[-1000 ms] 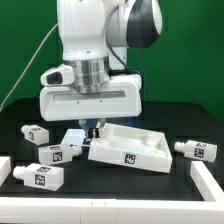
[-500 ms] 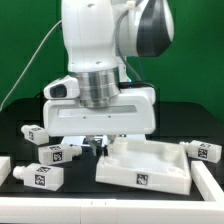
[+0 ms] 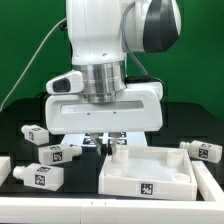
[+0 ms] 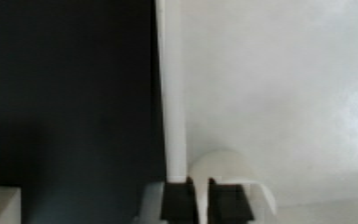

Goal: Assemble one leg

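Note:
The large white tabletop lies on the black table with its raised rim up and a tag on its front wall. My gripper stands over its back left corner, nearly shut and holding nothing. In the wrist view the dark fingers are nearly shut, with a thin white wall of the tabletop running under the left one. Three legs lie at the exterior view's left: one at the back, one in the middle, one at the front. Another leg lies at the right, behind the tabletop.
A white bar shows at the left edge and another white bar at the right edge. A pale strip runs along the table's front. A green curtain hangs behind the arm.
My gripper has moved toward the exterior view's right, dragging the tabletop with it. The tabletop has turned from a skewed pose to square with the table front. The three left legs have not moved; the right leg has shifted a little to the right.

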`<state>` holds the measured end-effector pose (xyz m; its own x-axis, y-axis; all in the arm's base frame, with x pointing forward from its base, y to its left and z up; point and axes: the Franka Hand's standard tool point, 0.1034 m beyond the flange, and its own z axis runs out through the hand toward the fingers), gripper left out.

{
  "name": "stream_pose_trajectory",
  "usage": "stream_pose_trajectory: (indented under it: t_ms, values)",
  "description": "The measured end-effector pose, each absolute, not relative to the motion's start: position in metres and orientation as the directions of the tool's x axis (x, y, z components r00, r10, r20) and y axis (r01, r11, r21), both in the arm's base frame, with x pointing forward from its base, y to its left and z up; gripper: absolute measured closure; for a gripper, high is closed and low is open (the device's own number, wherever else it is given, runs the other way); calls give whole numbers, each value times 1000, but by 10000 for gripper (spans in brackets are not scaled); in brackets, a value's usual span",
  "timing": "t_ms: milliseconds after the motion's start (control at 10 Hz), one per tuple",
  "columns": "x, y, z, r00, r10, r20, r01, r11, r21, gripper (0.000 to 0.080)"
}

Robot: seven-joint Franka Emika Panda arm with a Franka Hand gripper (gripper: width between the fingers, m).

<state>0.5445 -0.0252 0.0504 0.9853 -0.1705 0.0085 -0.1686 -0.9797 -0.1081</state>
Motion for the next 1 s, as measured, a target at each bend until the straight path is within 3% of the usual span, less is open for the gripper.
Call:
stream_pose_trajectory:
  t_ms: [400, 1000]
  values:
    - [560, -15, 48, 985, -172, 11, -170, -979, -112, 799]
    - [538, -26, 41, 980, -196, -22, -198, -976, -96, 799]
